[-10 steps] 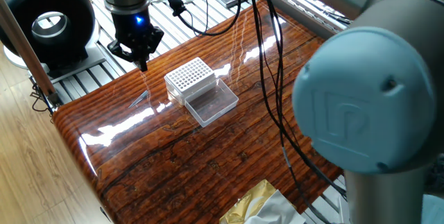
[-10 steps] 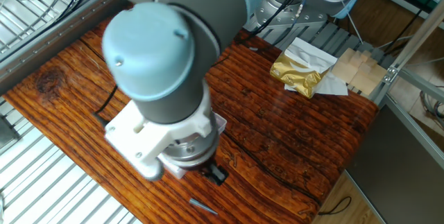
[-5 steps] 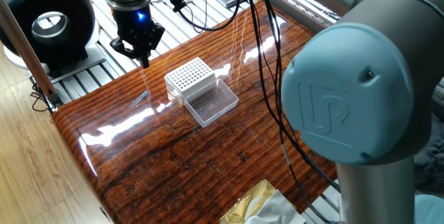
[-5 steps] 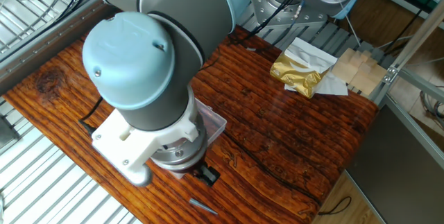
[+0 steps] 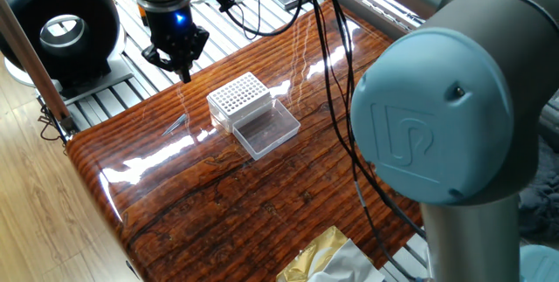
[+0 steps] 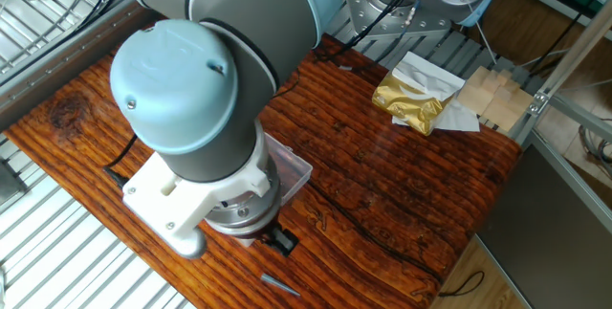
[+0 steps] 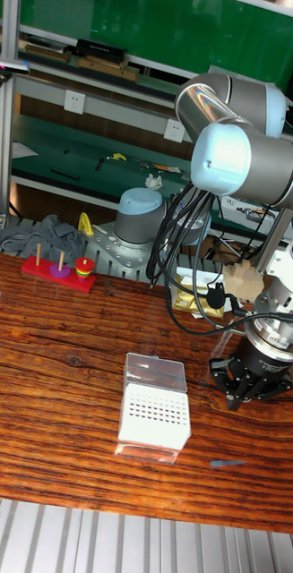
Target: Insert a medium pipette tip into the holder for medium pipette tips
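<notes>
My gripper [image 5: 182, 73] hangs above the far edge of the table [image 5: 262, 203], pointing straight down. Its dark fingers [image 7: 246, 394] come together to a narrow point, with little or no gap showing between them. I cannot tell whether anything thin is pinched there; nothing shows at their ends. A blue light glows on the body just above the fingers.

Below and a little to one side of my gripper, a small dark tip [image 5: 177, 124] lies flat on the wood, apart from my fingers. In the tall fixed view, the same tip [image 7: 228, 464] lies near the table's front edge. The other fixed view shows it just past my wrist [image 6: 276, 281].

The holder [image 5: 241, 99] sits near the tip but not touching it, toward the middle of the table. Its white top is a grid of many small holes. Its clear lid [image 5: 265, 131] is swung open and lies flat beside the box.

Black cables [image 5: 336, 99] trail from my wrist across the table. At the opposite end of the table lies crumpled gold foil [image 6: 413, 99] on white paper.
</notes>
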You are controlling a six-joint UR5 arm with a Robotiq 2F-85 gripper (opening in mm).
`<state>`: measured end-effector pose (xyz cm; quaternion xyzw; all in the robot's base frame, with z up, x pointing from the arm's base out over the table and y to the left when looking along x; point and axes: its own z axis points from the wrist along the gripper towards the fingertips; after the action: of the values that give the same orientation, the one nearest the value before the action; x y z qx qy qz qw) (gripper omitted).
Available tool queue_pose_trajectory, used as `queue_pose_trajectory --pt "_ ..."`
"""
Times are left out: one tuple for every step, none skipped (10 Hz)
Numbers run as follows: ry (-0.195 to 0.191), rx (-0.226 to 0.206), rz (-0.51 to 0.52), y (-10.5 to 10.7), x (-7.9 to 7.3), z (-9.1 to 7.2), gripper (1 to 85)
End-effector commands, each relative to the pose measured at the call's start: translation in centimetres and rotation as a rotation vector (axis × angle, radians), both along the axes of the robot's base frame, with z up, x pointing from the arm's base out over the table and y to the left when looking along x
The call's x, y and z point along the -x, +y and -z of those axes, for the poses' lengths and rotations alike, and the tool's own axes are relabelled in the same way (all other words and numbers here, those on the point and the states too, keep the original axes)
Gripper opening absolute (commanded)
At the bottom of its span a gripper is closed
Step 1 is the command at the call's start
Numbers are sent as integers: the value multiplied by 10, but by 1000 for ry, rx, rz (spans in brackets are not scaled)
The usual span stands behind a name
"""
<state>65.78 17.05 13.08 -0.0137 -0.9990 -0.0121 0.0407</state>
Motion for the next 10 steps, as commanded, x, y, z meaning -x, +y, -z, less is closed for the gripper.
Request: queue_pose_trajectory --pt "-28 -8 -25 1 -8 -1 10" --pt "-51 -21 -35 4 -13 0 10" --pt "-81 -30 -40 6 -21 0 10" --pt "-102 -29 -32 6 -27 -1 10" --pt "-89 11 -31 -4 -23 0 10" --pt "-83 19 -29 -6 -22 0 10" --pt "-84 11 -34 -4 -22 0 10" --pt "-88 -2 -33 0 -24 0 10" --pt "-88 -3 -33 2 -27 0 10" --pt "-72 3 -34 4 -29 -3 10"
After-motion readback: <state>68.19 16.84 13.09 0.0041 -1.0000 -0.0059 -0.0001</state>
